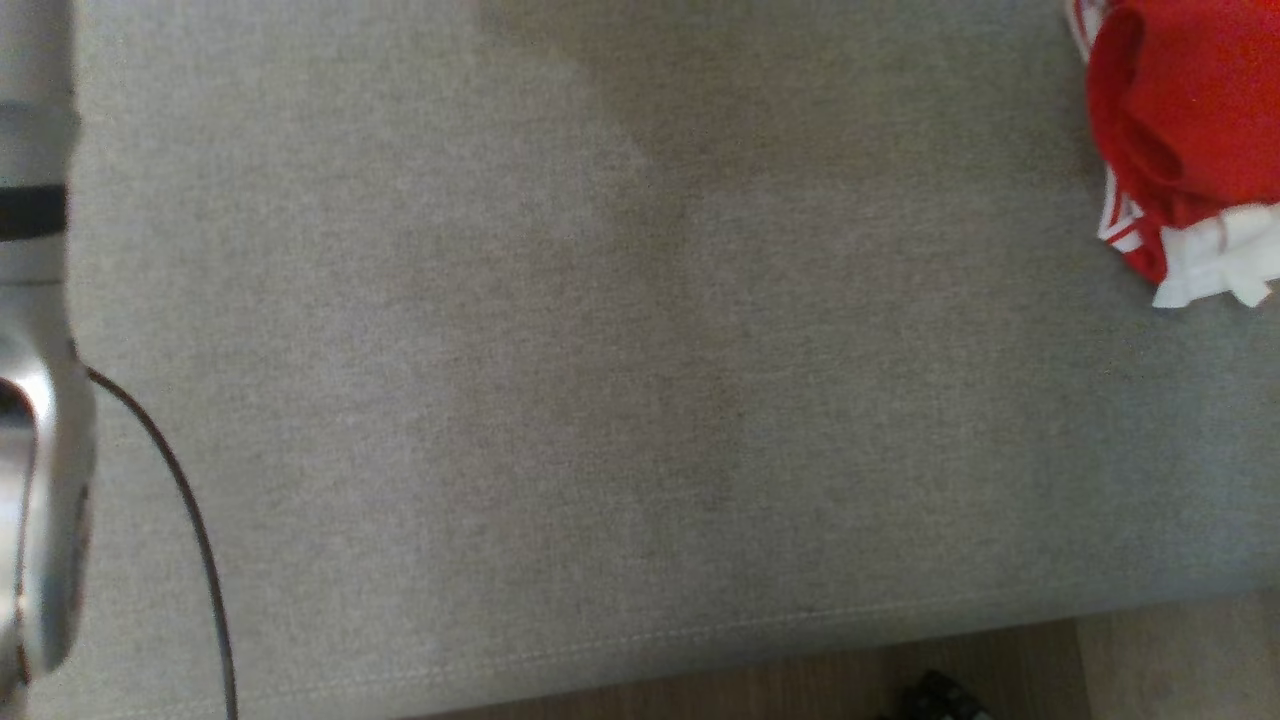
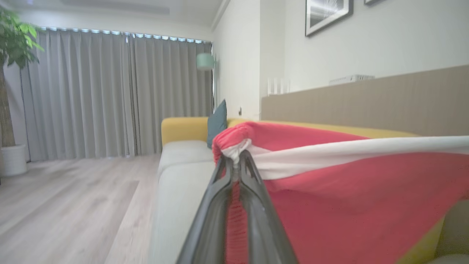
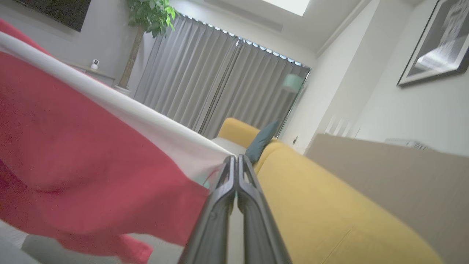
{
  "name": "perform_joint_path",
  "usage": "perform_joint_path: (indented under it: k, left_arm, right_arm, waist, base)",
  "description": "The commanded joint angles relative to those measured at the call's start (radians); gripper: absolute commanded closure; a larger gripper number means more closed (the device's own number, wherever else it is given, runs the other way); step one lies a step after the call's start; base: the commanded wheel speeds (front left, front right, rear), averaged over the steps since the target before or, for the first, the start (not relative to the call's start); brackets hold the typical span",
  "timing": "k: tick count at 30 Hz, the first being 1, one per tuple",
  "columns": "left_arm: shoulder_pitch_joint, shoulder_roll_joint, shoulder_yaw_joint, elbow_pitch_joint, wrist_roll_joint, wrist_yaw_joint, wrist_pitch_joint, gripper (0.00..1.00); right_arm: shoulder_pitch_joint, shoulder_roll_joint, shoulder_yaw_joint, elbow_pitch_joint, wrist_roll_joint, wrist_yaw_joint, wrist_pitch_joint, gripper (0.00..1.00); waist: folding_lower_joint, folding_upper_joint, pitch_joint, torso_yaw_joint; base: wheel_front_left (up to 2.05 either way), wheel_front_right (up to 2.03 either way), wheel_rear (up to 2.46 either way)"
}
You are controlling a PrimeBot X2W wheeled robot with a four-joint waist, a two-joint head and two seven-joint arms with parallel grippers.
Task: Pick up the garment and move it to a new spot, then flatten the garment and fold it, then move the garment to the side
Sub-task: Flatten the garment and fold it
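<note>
The garment [image 2: 348,190] is red cloth with a white band [image 2: 329,156], held up in the air above the sofa. In the left wrist view my left gripper [image 2: 236,156] is shut on a bunched corner where the band meets a gathered red hem, and the cloth stretches away to the right. In the right wrist view my right gripper [image 3: 236,158] is shut on the other end of the white band [image 3: 128,110], with the garment [image 3: 91,154] spreading to the left and hanging down. My pale left forearm [image 1: 40,400] runs along the left edge of the head view.
The grey sofa seat [image 1: 640,350] lies below, its front edge and wooden floor [image 1: 1000,660] near the bottom. A red and white cloth bundle [image 1: 1180,130] lies at the seat's top right. Beyond are a yellow sofa back [image 3: 329,212], a teal cushion [image 2: 217,123] and curtains [image 2: 110,95].
</note>
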Motion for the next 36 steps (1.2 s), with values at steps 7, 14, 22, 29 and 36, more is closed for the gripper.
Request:
perform_joint_path:
  k: [7, 14, 22, 29, 36]
  left_arm:
    - [0.081, -0.011, -0.016, 0.117, 0.017, -0.042, -0.039, 1.00]
    - [0.324, -0.022, -0.032, 0.097, 0.029, -0.070, -0.041, 1.00]
    - [0.624, 0.014, -0.168, 0.088, 0.052, -0.085, -0.042, 1.00]
    - [0.770, 0.059, -0.286, 0.024, 0.021, -0.086, -0.042, 1.00]
    - [0.891, 0.092, -0.334, -0.038, -0.011, -0.086, -0.041, 1.00]
  right_arm:
    - [0.110, 0.073, 0.029, 0.141, 0.017, 0.006, -0.046, 1.00]
    - [0.286, 0.061, 0.150, 0.234, 0.087, 0.006, -0.058, 1.00]
    - [0.491, -0.024, 0.380, 0.252, 0.237, 0.006, -0.021, 1.00]
    - [0.593, -0.152, 0.546, 0.153, 0.390, 0.006, 0.045, 1.00]
    - [0.667, -0.277, 0.676, -0.004, 0.530, 0.006, 0.112, 1.00]
  waist:
    - [-0.0003, 0.0001, 0.047, 0.031]
    - [-0.0003, 0.0001, -0.015, 0.061]
    - [-0.0003, 0.0001, -0.155, 0.075]
    - [-0.0003, 0.0001, -0.243, 0.071]
    - [-0.0003, 0.0001, -0.336, 0.048]
  base:
    - [0.00, 0.00, 0.00]
    - [0.00, 0.00, 0.00]
    - [0.00, 0.00, 0.00]
    - [0.00, 0.00, 0.00]
    - [0.00, 0.00, 0.00]
